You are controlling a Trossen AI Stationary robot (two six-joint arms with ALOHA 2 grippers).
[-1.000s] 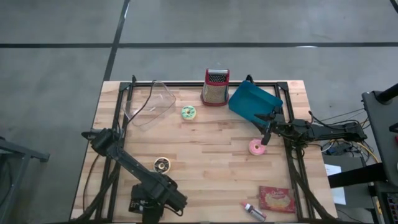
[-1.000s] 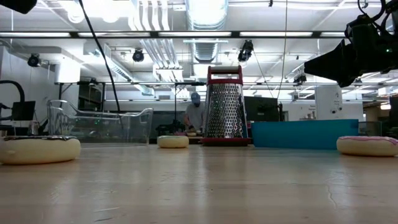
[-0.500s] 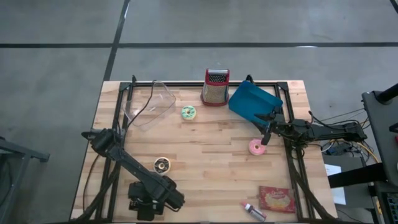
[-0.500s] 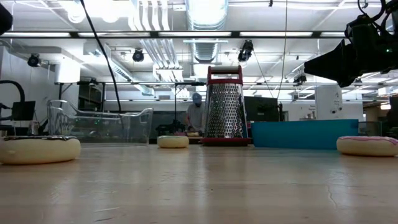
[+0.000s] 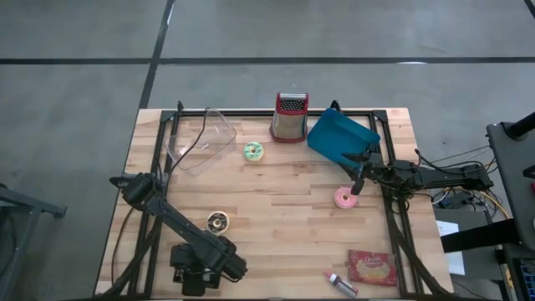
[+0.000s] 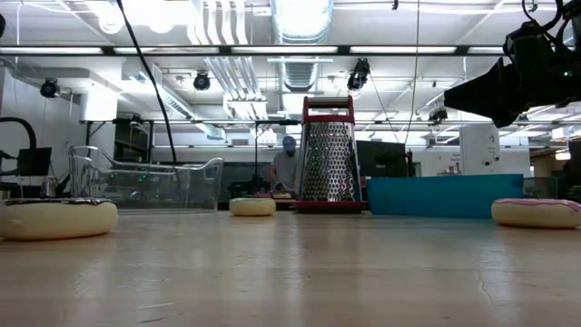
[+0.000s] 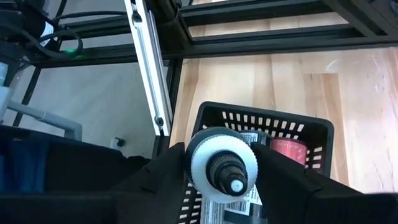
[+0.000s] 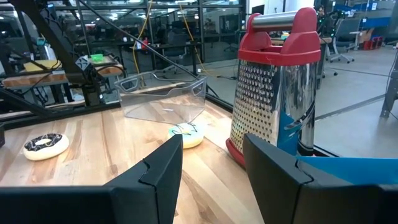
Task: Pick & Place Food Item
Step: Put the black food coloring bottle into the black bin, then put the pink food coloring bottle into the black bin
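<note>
The left jaws (image 7: 227, 177) are clamped on a white-capped bottle (image 7: 222, 163), held above a black slotted basket (image 7: 311, 133) at the near left corner of the wooden surface (image 5: 276, 180). The right jaws (image 8: 211, 165) stand apart with nothing between them, hovering well above the level of a pink-frosted donut (image 5: 343, 198) on the right side of the surface. Past those jaws stands a red-handled box grater (image 8: 277, 81) upright at the far edge, with a blue tray (image 5: 341, 138) just beside it. Further left lie a green-frosted donut (image 5: 253, 151) and a tilted clear plastic container (image 5: 203, 140), and a chocolate-frosted donut (image 5: 217, 221) sits near the left arm. A red snack packet (image 5: 373, 267) and a small tube (image 5: 342, 283) lie at the near right corner.
</note>
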